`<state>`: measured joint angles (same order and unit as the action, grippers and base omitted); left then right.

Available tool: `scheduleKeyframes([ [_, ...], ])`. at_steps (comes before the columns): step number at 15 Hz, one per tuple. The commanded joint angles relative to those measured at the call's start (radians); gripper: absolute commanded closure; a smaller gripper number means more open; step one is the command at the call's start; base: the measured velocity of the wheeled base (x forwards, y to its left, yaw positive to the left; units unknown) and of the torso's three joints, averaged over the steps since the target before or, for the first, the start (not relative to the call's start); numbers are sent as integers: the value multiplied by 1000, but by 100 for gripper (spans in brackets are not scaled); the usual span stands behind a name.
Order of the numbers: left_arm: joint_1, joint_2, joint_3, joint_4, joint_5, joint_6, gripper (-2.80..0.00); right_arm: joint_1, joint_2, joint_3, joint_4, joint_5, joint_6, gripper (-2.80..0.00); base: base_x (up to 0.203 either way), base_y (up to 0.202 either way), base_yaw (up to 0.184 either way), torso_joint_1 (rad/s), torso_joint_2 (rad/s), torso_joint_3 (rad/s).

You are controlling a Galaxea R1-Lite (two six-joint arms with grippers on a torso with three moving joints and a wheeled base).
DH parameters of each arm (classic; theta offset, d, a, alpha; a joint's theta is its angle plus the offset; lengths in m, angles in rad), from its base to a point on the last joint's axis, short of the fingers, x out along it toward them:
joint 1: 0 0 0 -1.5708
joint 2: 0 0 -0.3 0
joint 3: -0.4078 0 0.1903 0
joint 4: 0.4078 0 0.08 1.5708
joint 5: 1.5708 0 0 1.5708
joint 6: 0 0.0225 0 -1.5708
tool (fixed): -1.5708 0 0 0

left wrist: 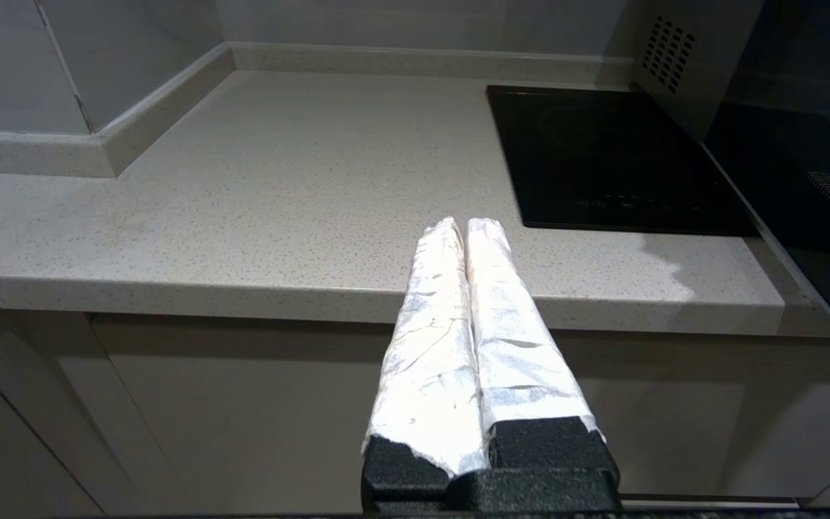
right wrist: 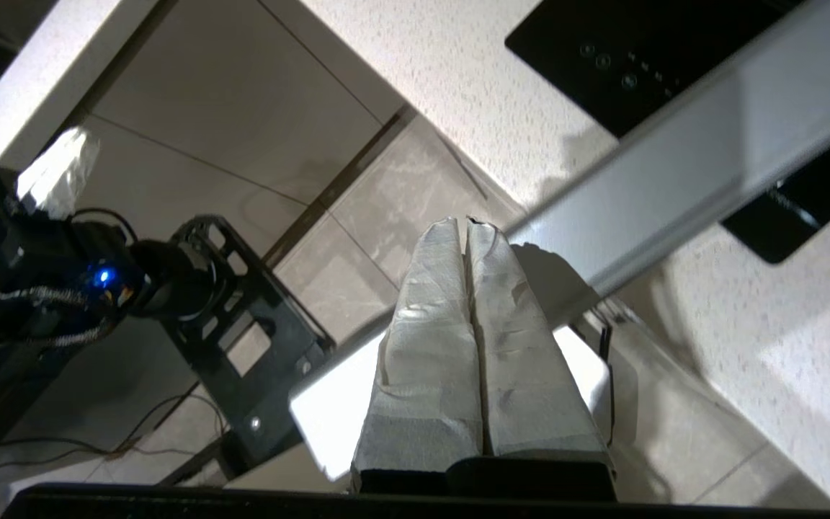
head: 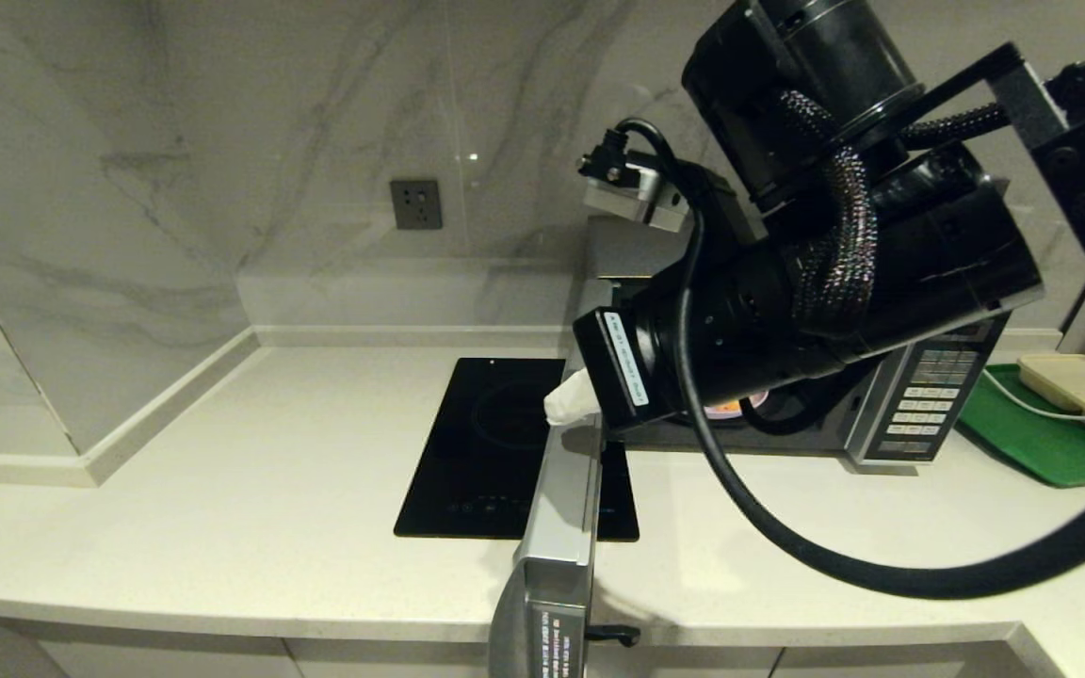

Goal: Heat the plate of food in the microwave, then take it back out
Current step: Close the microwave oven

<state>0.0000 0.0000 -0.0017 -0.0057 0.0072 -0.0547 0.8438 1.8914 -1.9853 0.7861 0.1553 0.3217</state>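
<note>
The silver microwave (head: 929,395) stands at the back right of the counter. Its door (head: 557,527) is swung open toward me, edge-on. The dark glass of the door (left wrist: 804,180) fills one side of the left wrist view. My right arm hides most of the cavity. Under it shows only a sliver of the plate of food (head: 729,409). My right gripper (head: 569,400) is shut on nothing, its tips (right wrist: 467,223) beside the door's top edge (right wrist: 674,166). My left gripper (left wrist: 465,223) hangs shut and empty in front of the counter's edge, above worktop height.
A flat black induction cooktop (head: 505,443) lies left of the open door. A green tray (head: 1042,443) with a beige lidded box (head: 1084,391) sits at the far right. A wall socket (head: 415,202) is on the marble backsplash. The counter's left part is bare worktop.
</note>
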Motion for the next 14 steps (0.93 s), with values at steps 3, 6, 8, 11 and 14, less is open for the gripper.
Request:
scheduleKeyframes([
  [3,0,0,0,0,0,-1,0,-1,76,0,-38,5,-40,0,0,0,0,0,0,0],
  [6,0,0,0,0,0,-1,0,1,90,0,-38,20,-72,0,0,0,0,0,0,0],
  [8,0,0,0,0,0,-1,0,0,89,2,-33,18,-69,0,0,0,0,0,0,0],
  [11,0,0,0,0,0,-1,0,-3,60,2,-22,-17,-67,0,0,0,0,0,0,0],
  [14,0,0,0,0,0,-1,0,-30,30,22,30,-116,-62,0,0,0,0,0,0,0],
])
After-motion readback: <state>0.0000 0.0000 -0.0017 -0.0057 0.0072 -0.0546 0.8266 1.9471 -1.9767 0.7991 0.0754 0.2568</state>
